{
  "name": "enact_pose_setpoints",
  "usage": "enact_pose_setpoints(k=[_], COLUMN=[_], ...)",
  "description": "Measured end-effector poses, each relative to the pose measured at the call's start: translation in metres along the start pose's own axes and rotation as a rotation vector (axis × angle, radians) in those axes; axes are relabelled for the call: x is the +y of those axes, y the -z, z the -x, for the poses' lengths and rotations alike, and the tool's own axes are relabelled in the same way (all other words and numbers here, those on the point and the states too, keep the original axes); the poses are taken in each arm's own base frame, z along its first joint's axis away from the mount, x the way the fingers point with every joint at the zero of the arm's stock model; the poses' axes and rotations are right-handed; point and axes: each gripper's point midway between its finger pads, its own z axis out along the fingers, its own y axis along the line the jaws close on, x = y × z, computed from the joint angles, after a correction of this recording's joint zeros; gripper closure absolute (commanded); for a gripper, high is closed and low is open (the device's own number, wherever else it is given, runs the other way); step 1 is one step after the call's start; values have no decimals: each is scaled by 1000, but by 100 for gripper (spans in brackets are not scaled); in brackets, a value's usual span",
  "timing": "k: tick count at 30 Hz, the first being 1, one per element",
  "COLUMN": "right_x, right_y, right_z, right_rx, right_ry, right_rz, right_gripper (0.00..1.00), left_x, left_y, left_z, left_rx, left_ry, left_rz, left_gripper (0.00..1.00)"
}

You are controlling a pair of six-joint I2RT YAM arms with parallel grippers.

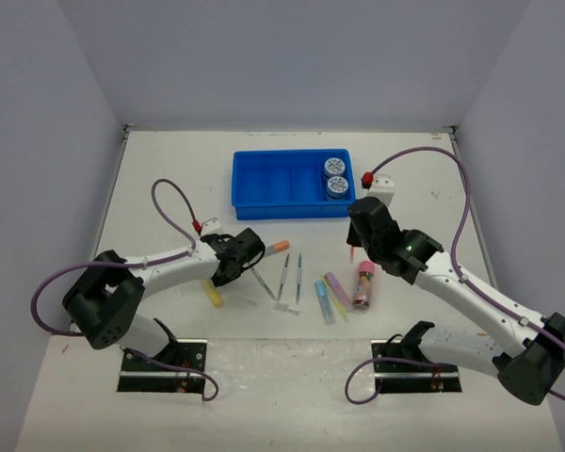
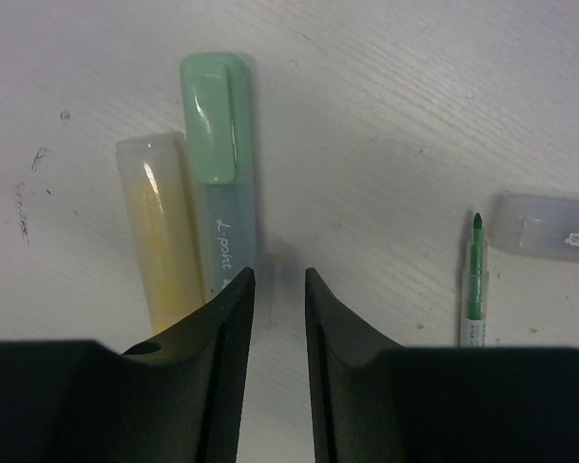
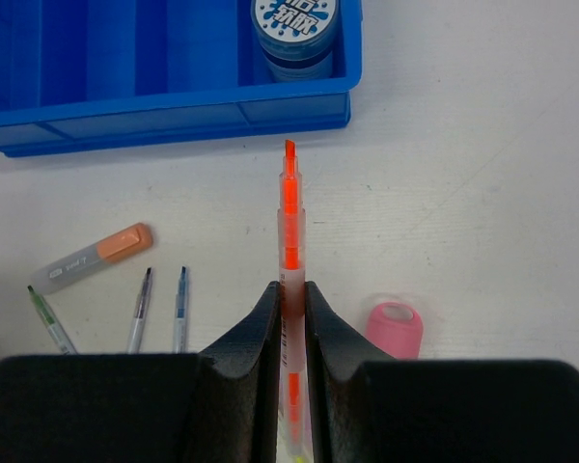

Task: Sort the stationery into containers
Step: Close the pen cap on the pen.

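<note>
Gripped in my right pincer [image 3: 289,287]: one uncapped orange marker [image 3: 289,222], clear barrel, tip toward blue tray [image 3: 174,116]. My left pincer [image 2: 279,275] stands narrowly open beside green marker [image 2: 215,145].

Only bit I can actually read is the slanted script on the green marker [image 2: 222,183], something like "d-point" along its barrel. The pale grey marker [image 2: 545,227] off to the right has a tiny printed label, way too small. The disc [image 3: 294,24] has blue lettering on its lid, unreadable.
</note>
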Motion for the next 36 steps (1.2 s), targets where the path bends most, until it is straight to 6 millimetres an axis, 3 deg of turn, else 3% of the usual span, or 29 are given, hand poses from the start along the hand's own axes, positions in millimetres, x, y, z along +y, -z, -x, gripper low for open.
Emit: enact_pose_setpoints(k=[10, 16, 19, 21, 29, 36], right_x=[1, 1, 1, 1, 1, 1], right_y=[0, -2, -2, -2, -2, -3], right_z=[0, -1, -1, -1, -2, -2], right_rx=[0, 4, 5, 6, 6, 8], right_ry=[2, 7, 8, 9, 13, 21], right_rz=[1, 0, 1, 2, 2, 0], right_gripper=[100, 100, 100, 100, 100, 100], left_x=[7, 7, 4, 1, -19, -43], left_y=[-7, -9, -9, -10, -8, 9], left_z=[-11, -13, -12, -11, -12, -28], left_rx=[25, 26, 24, 20, 16, 90], left_ry=[-10, -29, -65, -100, -331, -559], left_rz=[7, 3, -14, -30, -178, -395], left_gripper=[71, 82, 92, 100, 100, 98])
